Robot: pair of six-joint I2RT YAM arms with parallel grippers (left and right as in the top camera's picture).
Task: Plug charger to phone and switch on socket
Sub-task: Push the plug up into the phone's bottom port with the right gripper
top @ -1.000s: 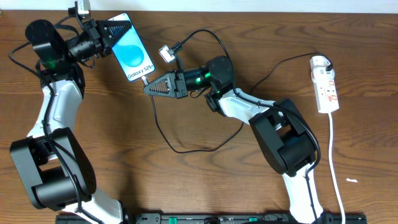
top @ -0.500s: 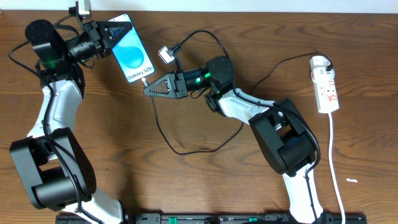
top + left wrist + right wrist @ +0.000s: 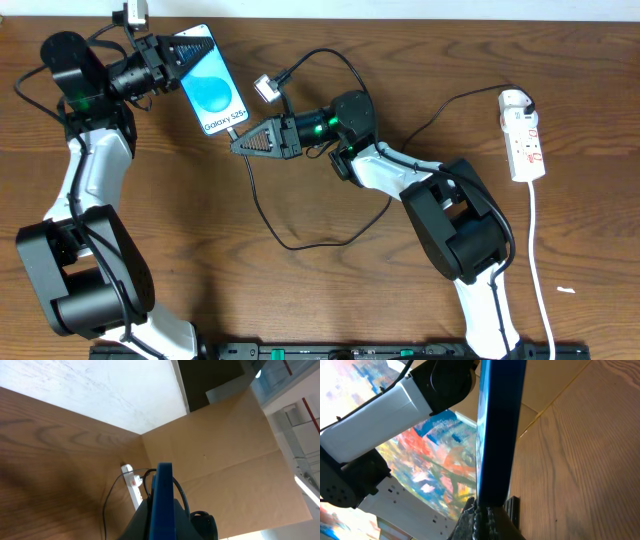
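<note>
My left gripper (image 3: 172, 55) is shut on the top end of the phone (image 3: 210, 88) and holds it tilted above the table's back left, blue screen up. In the left wrist view the phone (image 3: 164, 502) is edge-on between the fingers (image 3: 162, 527). My right gripper (image 3: 240, 143) is shut on the plug tip of the charger, right at the phone's lower end. Its black cable (image 3: 285, 238) loops across the table. In the right wrist view the phone's edge (image 3: 500, 425) stands just above my shut fingers (image 3: 487, 517). The socket (image 3: 526, 135) lies at the far right.
A small white camera (image 3: 265, 87) with a black cable loop is mounted on my right gripper. The socket's white cord (image 3: 540, 270) runs down toward the front edge. A black cable (image 3: 450, 108) leaves the socket's top end. The socket also shows far off in the left wrist view (image 3: 131, 485).
The phone has kept its tilt in my left gripper. My right gripper has stayed at the phone's lower end.
</note>
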